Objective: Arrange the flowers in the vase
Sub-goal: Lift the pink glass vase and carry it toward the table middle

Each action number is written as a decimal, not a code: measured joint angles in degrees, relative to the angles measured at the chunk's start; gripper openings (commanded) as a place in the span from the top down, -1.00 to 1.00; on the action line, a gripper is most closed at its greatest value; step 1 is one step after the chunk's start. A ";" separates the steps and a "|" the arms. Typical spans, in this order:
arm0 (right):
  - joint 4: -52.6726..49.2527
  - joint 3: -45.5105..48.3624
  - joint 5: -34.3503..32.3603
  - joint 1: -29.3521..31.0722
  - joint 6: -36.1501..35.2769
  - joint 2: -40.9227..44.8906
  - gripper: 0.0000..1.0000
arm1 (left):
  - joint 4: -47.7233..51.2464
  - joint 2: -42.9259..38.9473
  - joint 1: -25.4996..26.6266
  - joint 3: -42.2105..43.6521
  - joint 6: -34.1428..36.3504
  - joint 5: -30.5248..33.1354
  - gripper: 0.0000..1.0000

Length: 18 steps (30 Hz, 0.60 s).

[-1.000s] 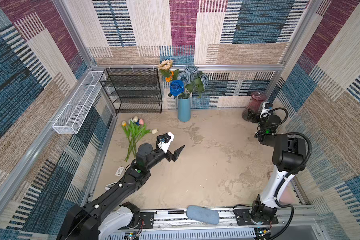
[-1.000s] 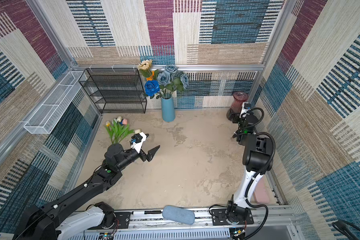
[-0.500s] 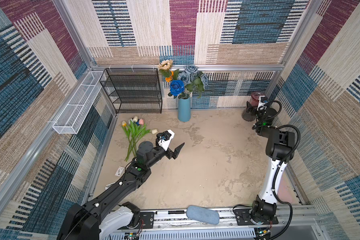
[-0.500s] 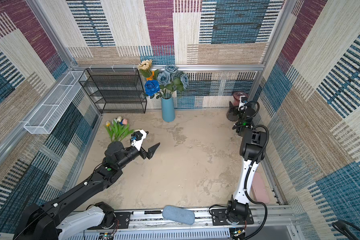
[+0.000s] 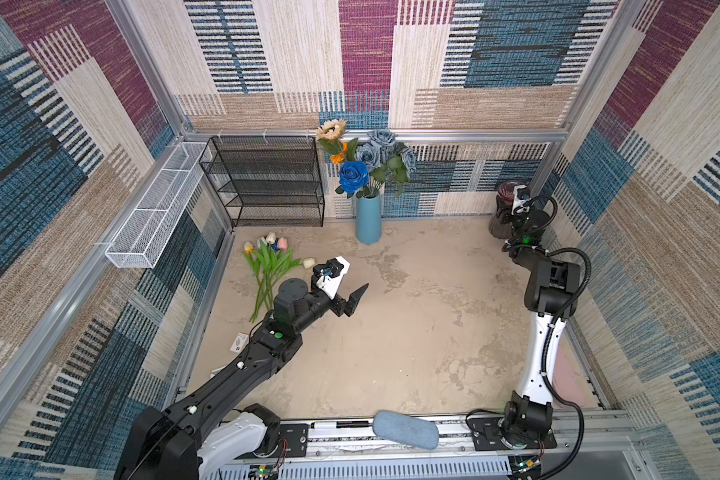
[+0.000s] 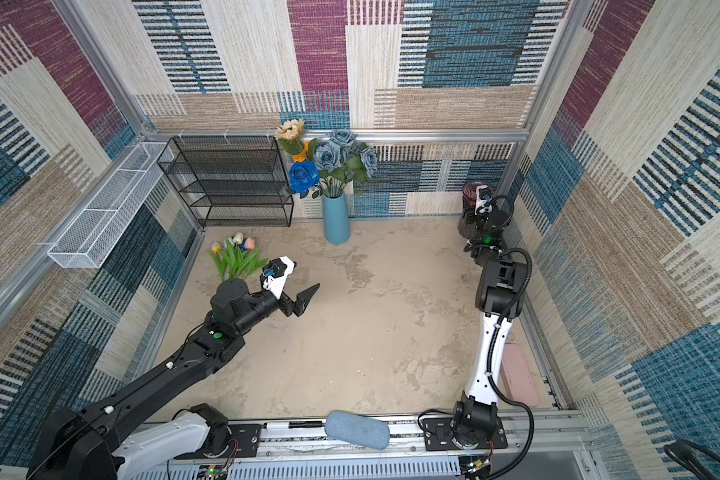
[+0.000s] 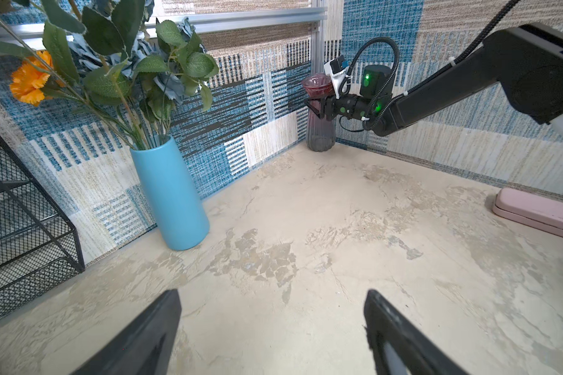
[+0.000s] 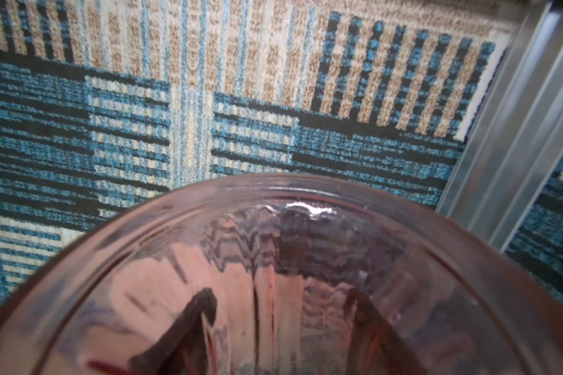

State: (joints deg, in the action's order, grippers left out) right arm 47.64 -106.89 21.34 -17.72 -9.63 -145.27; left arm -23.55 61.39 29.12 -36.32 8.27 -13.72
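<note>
Table (image 5: 412, 332) stretching under left gripper (image 7: 272, 293), its fingers hanging spread wide, holding nothing. Blue vase (image 5: 368, 220) standing well ahead of those fingers, carrying roses (image 5: 375, 160). Purple vase (image 7: 319, 136) sitting between right gripper (image 7: 317, 108) fingers, which are apparently clamping its neck; glass is blurring the contact. Tulips (image 5: 269, 266) lying on the table near the left fingers, off to their left.
</note>
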 measured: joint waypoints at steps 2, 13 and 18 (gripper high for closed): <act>1.09 2.21 0.79 0.00 0.20 1.14 0.07 | 0.00 0.00 0.00 0.00 0.00 0.04 -0.82; 3.48 31.45 6.86 4.87 1.07 21.00 0.47 | -0.26 0.55 0.00 0.00 -0.20 1.68 -0.82; 5.27 53.18 9.03 13.90 2.32 40.26 0.48 | -1.27 1.27 -0.02 0.66 -0.85 4.81 -0.82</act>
State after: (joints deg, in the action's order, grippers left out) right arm 52.90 -53.71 30.37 -3.81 -7.31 -105.01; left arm -24.82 62.65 29.10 -35.66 7.42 -8.91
